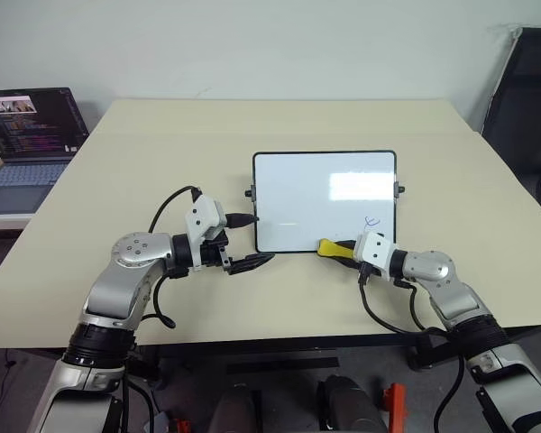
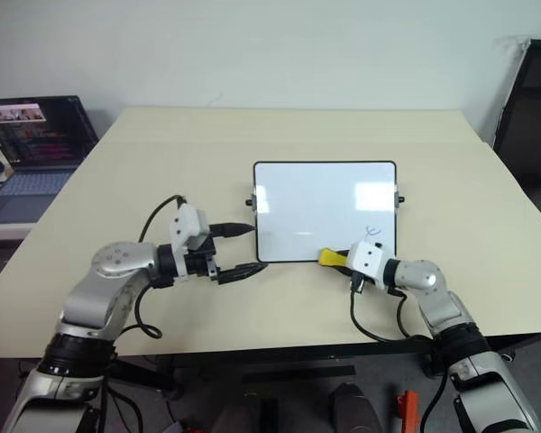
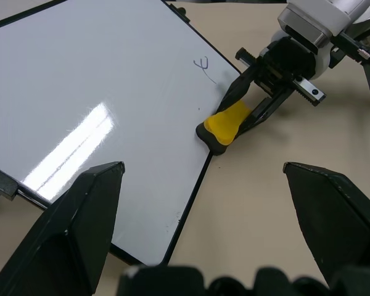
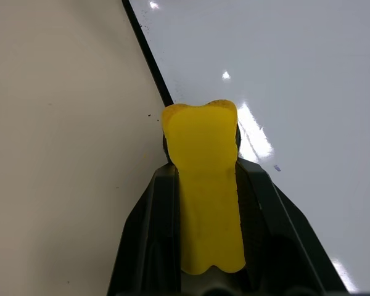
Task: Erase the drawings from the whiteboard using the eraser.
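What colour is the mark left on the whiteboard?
Blue: the curly mark near the eraser; the left eye view shows its colour best.

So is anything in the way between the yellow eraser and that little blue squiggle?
No. The eraser, held by the right gripper, sits at the whiteboard's near edge, with bare white board up to the squiggle.

Both head eyes look forward and down from above the arms, sharing the whole tabletop (image 1: 279,126) and whiteboard (image 1: 325,194). The left wrist camera looks close across the board toward the right claw (image 3: 234,120); the right wrist camera sits tight behind its eraser (image 4: 206,185).
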`<action>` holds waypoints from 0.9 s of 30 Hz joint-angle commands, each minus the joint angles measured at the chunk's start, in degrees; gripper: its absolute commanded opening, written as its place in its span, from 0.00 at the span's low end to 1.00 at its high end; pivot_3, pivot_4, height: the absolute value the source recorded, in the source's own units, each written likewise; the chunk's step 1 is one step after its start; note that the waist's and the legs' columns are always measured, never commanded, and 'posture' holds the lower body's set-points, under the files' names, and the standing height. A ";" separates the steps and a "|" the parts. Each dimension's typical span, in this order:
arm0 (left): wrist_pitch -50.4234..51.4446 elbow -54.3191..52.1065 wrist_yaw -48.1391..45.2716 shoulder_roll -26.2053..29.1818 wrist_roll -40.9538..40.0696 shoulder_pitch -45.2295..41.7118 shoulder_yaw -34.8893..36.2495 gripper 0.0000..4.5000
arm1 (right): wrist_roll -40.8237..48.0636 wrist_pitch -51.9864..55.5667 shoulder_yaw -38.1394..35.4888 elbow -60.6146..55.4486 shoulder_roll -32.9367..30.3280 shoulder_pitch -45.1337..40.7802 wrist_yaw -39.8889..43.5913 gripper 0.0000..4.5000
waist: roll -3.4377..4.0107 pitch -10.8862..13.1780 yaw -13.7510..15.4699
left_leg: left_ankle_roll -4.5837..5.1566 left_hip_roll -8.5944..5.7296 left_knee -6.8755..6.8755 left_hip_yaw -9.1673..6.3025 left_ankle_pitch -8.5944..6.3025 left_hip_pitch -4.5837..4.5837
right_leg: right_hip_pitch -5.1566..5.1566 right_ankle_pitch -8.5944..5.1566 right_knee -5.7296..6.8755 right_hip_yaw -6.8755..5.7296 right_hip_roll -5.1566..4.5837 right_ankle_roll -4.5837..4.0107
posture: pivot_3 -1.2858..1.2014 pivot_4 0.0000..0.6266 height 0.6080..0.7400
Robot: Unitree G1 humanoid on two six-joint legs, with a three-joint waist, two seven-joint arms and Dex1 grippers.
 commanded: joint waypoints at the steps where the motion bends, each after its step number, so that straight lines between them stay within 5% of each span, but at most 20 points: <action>1: -1.10 -0.28 -0.27 -0.21 0.00 -1.62 0.22 1.00 | -2.72 -0.30 -3.31 5.62 -0.44 -3.75 -7.42 0.19 | 0.00 0.00 -0.09 | 0.00 0.00 0.01 0.01 0.00 0.00 | -0.01 0.01 0.00 0.02 0.00 0.01 | 0.52 0.24 1.00; 12: -1.25 -0.17 -0.47 -0.47 0.27 -1.68 0.29 1.00 | -3.22 -2.23 -2.47 7.92 -1.41 -3.32 -9.02 0.19 | -0.01 0.01 -0.04 | 0.05 -0.02 0.02 -0.01 0.04 -0.02 | 0.00 0.05 -0.03 0.05 0.00 -0.01 | 0.52 0.24 1.00; 19: -1.17 0.43 -0.86 -0.26 0.15 -2.64 0.73 1.00 | 7.51 6.83 -6.48 -7.54 -1.02 1.40 -1.97 0.19 | 0.02 0.04 0.11 | 0.05 0.01 -0.11 -0.06 0.02 -0.14 | -0.03 0.02 -0.22 -0.03 0.00 -0.02 | 0.52 0.24 1.00; 27: 0.04 -0.16 -1.92 2.45 -2.02 -6.06 3.57 1.00 | 23.80 31.79 -21.84 -32.47 -17.79 7.57 7.31 0.19 | 0.39 0.33 1.35 | 0.05 -0.01 -0.13 -0.11 0.01 -1.42 | -1.07 0.50 -0.61 -0.14 -0.02 0.28 | 0.52 0.24 1.00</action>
